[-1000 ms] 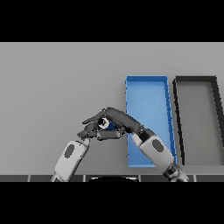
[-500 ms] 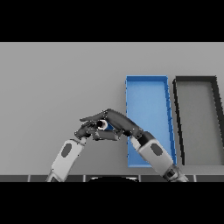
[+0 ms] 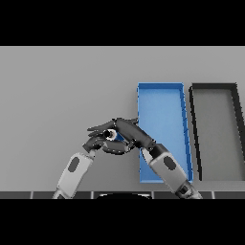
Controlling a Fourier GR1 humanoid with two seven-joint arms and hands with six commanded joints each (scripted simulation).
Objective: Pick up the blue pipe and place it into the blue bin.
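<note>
Right hand (image 3: 129,135) curls its fingers round the blue pipe (image 3: 115,135); left hand (image 3: 97,139) — fingers apparently stretched out — presses against it, just beside the blue bin (image 3: 184,124)'s left wall — black bin (image 3: 235,95) beyond.

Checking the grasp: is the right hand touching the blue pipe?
Touching: the head view shows the right hand curled round the blue pipe.

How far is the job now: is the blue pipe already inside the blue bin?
Not yet. Done: the right robot hand has closed around the short blue pipe, left of the rectangular blue bin. In hand: the left robot hand is beside it at the pipe. Left: carrying the pipe over the bin and releasing it.
</note>
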